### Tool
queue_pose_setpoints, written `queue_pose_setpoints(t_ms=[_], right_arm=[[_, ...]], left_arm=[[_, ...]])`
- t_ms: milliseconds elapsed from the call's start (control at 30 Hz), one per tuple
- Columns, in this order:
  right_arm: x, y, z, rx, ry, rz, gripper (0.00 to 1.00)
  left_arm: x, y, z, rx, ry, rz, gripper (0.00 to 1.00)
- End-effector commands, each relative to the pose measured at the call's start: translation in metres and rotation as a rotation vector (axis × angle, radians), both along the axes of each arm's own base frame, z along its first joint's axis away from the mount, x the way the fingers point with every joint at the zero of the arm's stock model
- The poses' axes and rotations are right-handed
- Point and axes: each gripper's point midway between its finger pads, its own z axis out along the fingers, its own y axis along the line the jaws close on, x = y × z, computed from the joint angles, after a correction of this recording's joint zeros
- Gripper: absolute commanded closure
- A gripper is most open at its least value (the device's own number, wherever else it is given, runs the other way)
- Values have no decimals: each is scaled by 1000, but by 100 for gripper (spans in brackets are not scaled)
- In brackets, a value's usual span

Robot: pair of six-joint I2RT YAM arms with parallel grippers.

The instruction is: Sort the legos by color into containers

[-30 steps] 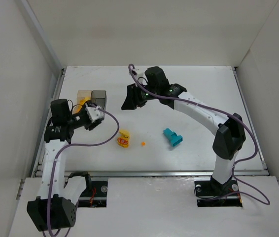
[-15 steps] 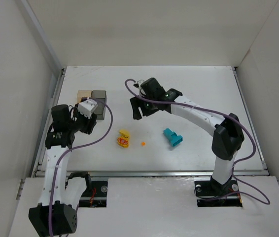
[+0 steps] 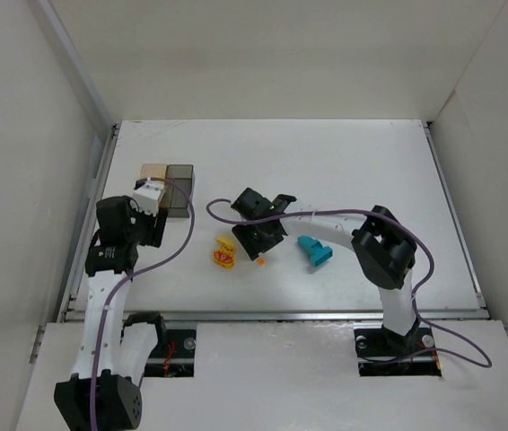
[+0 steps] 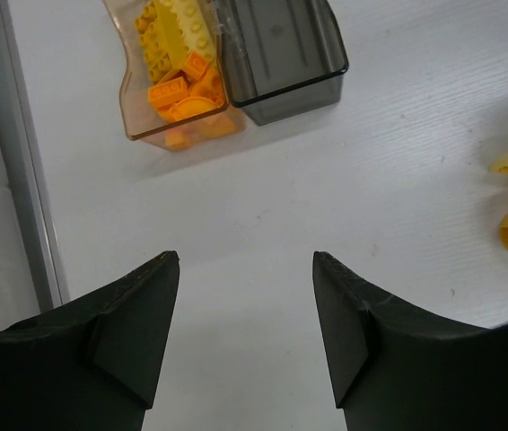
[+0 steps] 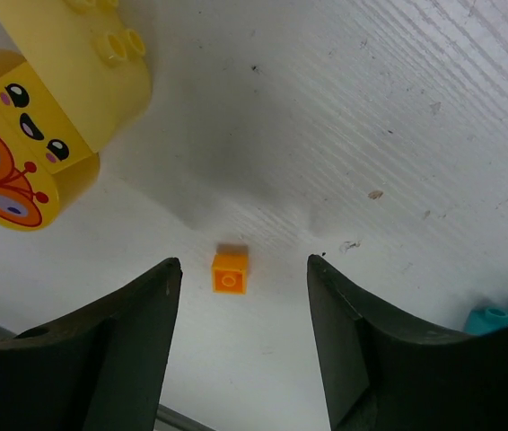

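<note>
Tiny brick (image 5: 229,270) between butterfly piece (image 5: 56,99) and block (image 3: 315,250).

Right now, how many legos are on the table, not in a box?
3: the yellow butterfly piece, the tiny orange brick right of it, and the teal block farther right. More could be hidden.

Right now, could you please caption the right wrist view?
Open right tool poised over a small orange brick, yellow butterfly block nearby.

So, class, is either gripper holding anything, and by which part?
Nothing is held: the left gripper and right gripper are both open, and the orange brick lies loose below the right one.
</note>
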Motion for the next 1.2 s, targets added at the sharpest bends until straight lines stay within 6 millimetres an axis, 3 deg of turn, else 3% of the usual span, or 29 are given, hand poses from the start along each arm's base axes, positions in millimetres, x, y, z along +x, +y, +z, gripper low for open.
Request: queue_pose_setpoints(t_ms=[0, 67, 133, 267, 700, 1167], right_arm=[[-2, 6, -1, -9, -28, -8, 36], [-6, 1, -7, -23, -14, -18, 36], [-7, -2, -7, -28, -17, -29, 28], [-12, -7, -13, -31, -5, -49, 21], [-12, -12, -18, -34, -13, -82, 24], [-10, 8, -16, -12, -16, -60, 36]], left_arm=[[7, 13, 2, 9, -30, 88, 42], [7, 15, 4, 17, -48, 99, 42], [6, 17, 8, 25, -75, 108, 40], [6, 18, 8, 31, -85, 116, 39], [0, 19, 18, 31, -160, 129, 37], [0, 21, 26, 38, -201, 137, 33]])
